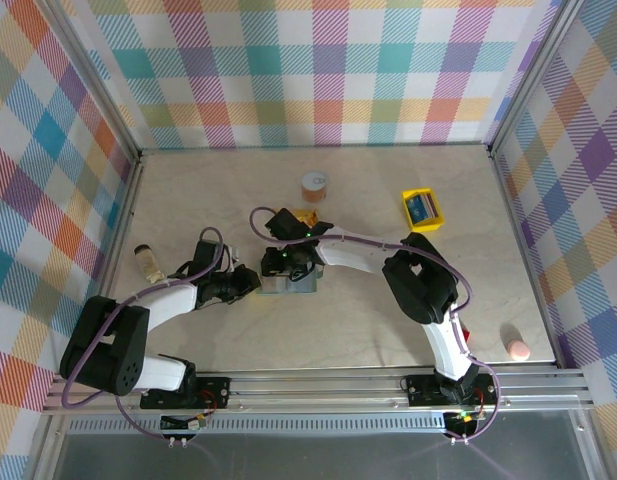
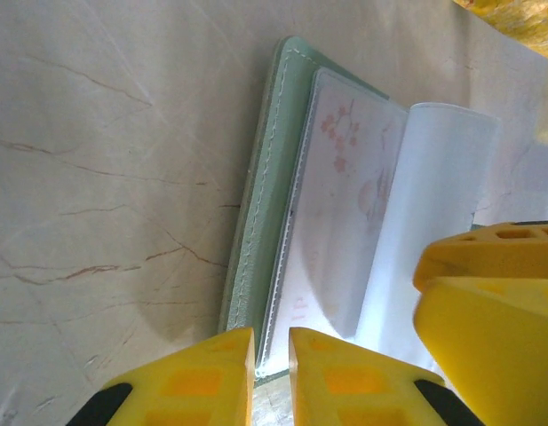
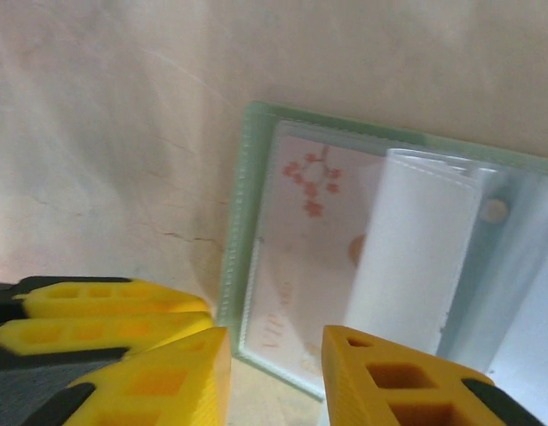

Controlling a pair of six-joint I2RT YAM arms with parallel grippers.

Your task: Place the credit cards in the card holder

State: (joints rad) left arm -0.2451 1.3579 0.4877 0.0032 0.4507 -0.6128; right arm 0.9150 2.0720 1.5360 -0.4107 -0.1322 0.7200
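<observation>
- My left gripper is narrow, and I judge it stands empty by the cover edge of the card holder, which lies open about mid-table.
- My right gripper stands half-wide over the holder's near corner, with nothing clamped that I can see.
- A flowered card sits in a clear sleeve, and a loose clear leaf curls up beside it.
- The credit cards lie in the yellow tray, towards the table's right edge.
- Risks: the thin cover slipping from my pinch and the holder sliding, my right fingers snagging the leaf, or my two grippers knocking together.
</observation>
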